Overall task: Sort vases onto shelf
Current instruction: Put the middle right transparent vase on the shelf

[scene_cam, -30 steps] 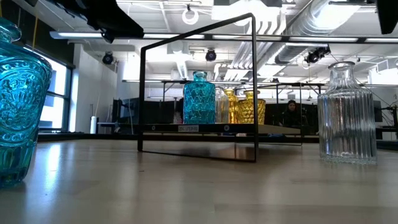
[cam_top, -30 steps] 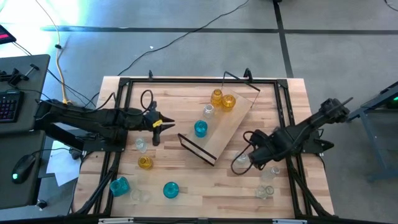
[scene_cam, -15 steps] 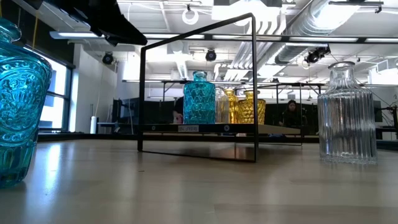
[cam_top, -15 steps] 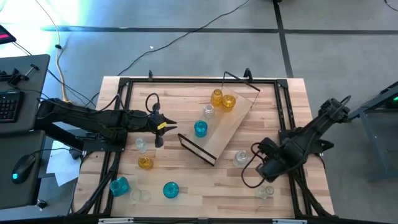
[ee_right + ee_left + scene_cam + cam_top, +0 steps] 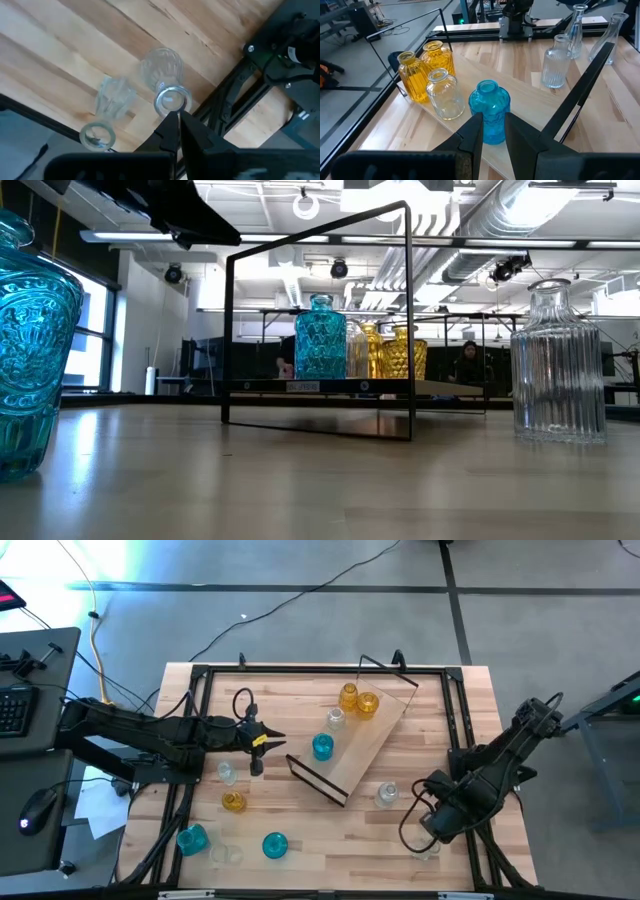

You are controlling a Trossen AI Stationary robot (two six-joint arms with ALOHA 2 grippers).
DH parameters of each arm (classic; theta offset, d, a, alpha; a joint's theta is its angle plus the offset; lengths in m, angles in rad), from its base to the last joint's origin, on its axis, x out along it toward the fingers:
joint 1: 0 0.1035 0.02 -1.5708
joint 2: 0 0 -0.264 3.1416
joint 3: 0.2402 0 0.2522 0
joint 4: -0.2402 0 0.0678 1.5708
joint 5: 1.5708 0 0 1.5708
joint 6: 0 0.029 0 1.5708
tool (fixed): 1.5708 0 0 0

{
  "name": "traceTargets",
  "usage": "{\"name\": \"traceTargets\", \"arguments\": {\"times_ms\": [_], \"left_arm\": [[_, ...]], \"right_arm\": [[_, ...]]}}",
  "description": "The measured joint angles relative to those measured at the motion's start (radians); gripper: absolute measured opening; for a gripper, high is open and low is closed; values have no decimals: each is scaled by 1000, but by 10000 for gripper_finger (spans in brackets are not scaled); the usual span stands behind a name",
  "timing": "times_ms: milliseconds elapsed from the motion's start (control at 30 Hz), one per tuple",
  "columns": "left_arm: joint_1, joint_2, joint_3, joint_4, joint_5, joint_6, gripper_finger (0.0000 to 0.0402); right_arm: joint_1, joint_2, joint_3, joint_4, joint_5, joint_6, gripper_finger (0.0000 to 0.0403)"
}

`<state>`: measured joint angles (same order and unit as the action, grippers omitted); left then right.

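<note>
The shelf [image 5: 360, 745] lies slantwise mid-table, a black wire frame [image 5: 320, 320] at its near end. On it stand two amber vases [image 5: 425, 70], a clear vase [image 5: 444, 94] and a teal vase [image 5: 490, 107]. My left gripper [image 5: 493, 137] hovers left of the shelf [image 5: 262, 743], slightly open, with nothing in it, pointing at the teal vase. My right gripper [image 5: 178, 122] is shut and points down over two clear vases [image 5: 162, 75] [image 5: 107, 112] at the near right corner [image 5: 425, 848]. It touches neither.
A clear ribbed vase [image 5: 386, 795] stands right of the shelf's near end. More vases stand on the near left of the table: clear [image 5: 228, 772], amber [image 5: 233, 802], teal [image 5: 192, 838] and teal [image 5: 273, 845]. Black rails [image 5: 460, 740] run along the table's edges.
My right gripper, still shut, has swung away from the clear ribbed vase beside the shelf, toward the table's near right corner, rolling as it went. It now hangs above the two clear vases there. The ribbed vase has stayed standing where it was.
</note>
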<state>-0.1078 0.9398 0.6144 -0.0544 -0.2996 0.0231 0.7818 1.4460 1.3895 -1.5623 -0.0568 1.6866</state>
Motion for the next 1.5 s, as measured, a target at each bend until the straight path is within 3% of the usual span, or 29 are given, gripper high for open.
{"name": "traceTargets", "arguments": {"times_ms": [500,867,1033,1500], "left_arm": [[0,0,0,-3,1,-3,71],[0,0,0,-14,1,7,71],[0,0,0,-28,0,7,71],[0,0,0,-31,0,8,71]], "right_arm": [[29,43,0,23,99,93,12],[55,92,0,50,51,158,135],[55,92,0,60,48,191,172],[64,92,0,56,110,226,176]]}}
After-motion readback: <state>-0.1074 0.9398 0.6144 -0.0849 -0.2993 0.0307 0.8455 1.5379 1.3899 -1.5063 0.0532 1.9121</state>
